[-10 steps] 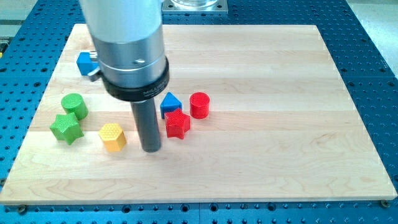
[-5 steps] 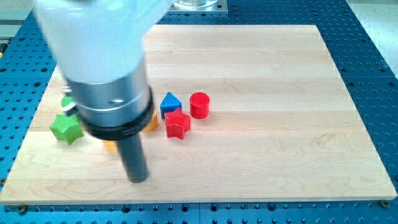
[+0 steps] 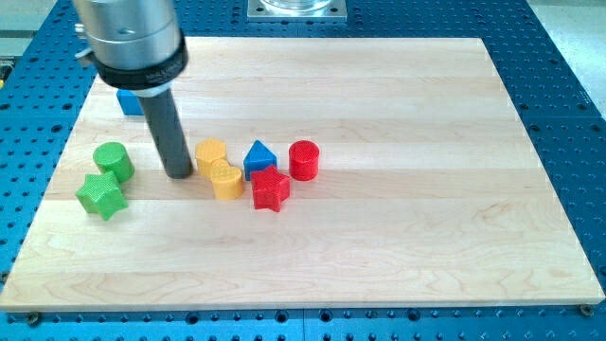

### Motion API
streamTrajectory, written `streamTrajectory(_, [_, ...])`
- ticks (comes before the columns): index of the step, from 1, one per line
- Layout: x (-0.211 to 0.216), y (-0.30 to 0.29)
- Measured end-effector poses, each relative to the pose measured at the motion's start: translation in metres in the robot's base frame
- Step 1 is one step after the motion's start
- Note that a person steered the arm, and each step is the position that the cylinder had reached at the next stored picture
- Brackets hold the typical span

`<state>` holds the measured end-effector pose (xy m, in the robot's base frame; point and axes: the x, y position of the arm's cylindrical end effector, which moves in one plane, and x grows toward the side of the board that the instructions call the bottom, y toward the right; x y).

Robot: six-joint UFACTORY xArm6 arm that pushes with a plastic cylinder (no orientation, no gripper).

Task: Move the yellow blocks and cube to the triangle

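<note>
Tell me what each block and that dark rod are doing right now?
my tip: on the board, just left of the yellow blocks.
two yellow blocks: touching each other, beside the blue triangle.
blue triangle: upright, by the red star.
red star: flat.
red cylinder: upright.
green cylinder: upright.
green star: flat.
blue cube: partly hidden behind the rod.

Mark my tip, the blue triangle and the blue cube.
my tip (image 3: pixel 179 174), camera view, rod's lower end.
blue triangle (image 3: pixel 258 158), camera view, front face.
blue cube (image 3: pixel 131 102), camera view, visible front, partly behind the rod.
</note>
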<state>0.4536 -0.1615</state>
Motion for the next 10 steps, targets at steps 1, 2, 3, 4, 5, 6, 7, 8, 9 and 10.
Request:
streamTrajectory(1, [-0.010, 0.020])
streamTrajectory(2, [-0.019, 0.038])
streamTrajectory(3, [-0.031, 0.029])
streamTrajectory(4, [-0.032, -0.025])
streamTrajectory(5, [-0.040, -0.087])
streamTrajectory(6, [-0.100, -0.116])
streamTrajectory(7, [-0.119, -0.087])
streamTrajectory(8, [-0.116, -0.022])
streamTrajectory(9, [-0.114, 0.033])
streamTrajectory(10, [-0.114, 0.016])
